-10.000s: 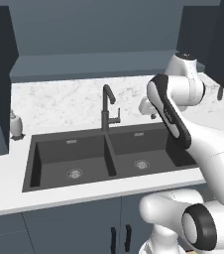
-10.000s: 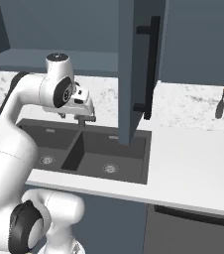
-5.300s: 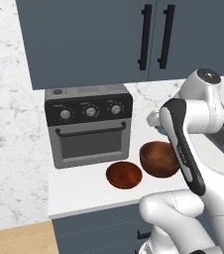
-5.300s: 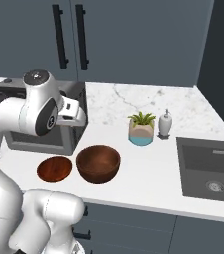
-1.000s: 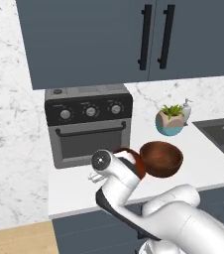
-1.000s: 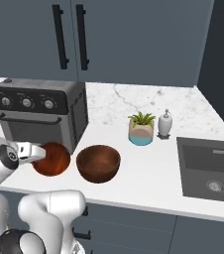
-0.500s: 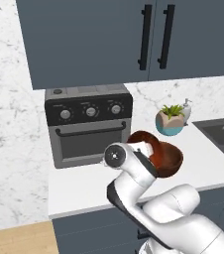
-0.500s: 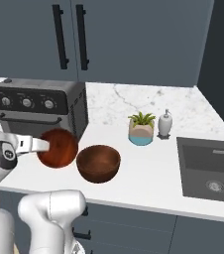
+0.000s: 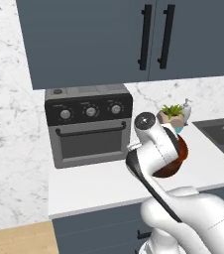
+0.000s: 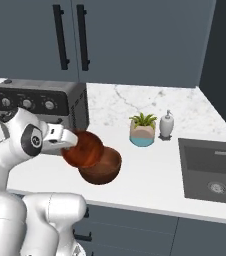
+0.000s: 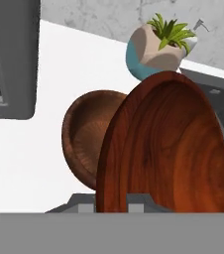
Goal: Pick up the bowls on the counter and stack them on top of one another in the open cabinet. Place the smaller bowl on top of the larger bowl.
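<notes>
The smaller bowl [image 10: 83,148] is held clamped in the gripper [image 11: 111,202], lifted above the larger bowl [image 10: 103,168], which sits on the counter [image 10: 150,175]. Nothing has been stacked in the cabinet yet.

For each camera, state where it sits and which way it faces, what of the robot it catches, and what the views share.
Left base view: behind the arm's left, facing the counter and toaster oven; the arm rises at lower right.
Right base view: behind its right, facing the same counter; the arm rises at lower left, its gripper holding the smaller bowl above the larger bowl.
Hand view: on the hand, looking along the gripper past the held bowl.
Shared: both bowls and the plant pot.
</notes>
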